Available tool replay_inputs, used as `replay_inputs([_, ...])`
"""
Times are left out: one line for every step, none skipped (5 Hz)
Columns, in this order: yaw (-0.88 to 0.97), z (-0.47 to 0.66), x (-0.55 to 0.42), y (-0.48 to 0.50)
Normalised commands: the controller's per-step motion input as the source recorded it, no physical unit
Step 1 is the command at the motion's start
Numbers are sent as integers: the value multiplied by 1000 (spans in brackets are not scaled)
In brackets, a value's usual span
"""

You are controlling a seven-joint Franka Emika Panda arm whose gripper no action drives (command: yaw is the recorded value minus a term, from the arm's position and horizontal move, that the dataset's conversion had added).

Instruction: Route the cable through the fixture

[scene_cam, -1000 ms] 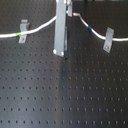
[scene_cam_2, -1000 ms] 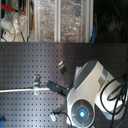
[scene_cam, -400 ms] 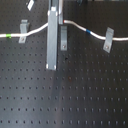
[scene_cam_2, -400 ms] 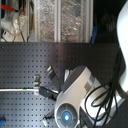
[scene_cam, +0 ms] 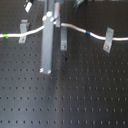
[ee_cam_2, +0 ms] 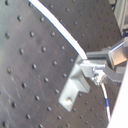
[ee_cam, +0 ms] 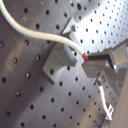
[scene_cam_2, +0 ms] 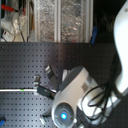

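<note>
The white cable (scene_cam: pixel 75 28) runs across the far part of the board, with a green band (scene_cam: pixel 5 36) at the first exterior view's left and a blue band (scene_cam: pixel 88 33) toward the right. It passes the tops of three grey clips: left (scene_cam: pixel 22 32), middle (scene_cam: pixel 64 40) and right (scene_cam: pixel 108 41). My gripper (ee_cam: pixel 89 62) is shut on the cable right beside one clip (ee_cam: pixel 59 61), also seen in the second wrist view (ee_cam_2: pixel 74 87). The cable is held up above that clip, not yet down on it. A long grey finger (scene_cam: pixel 47 50) stands between the left and middle clips.
The black perforated board (scene_cam: pixel 75 95) fills the first exterior view. In the second exterior view the gripper's white body (scene_cam_2: pixel 70 97) hides much of the board, the arm (scene_cam_2: pixel 120 45) rises at the right, and cluttered shelves (scene_cam_2: pixel 50 20) stand behind the board's far edge.
The gripper has moved toward the first exterior view's left, from over the middle clip to between the left and middle clips, taking the held cable with it.
</note>
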Motion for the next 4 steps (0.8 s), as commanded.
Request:
replay_inputs([0, 0, 2, 17])
replay_inputs([0, 297, 4, 118])
replay_inputs([0, 378, 105, -109])
replay_inputs([-31, 121, 45, -99])
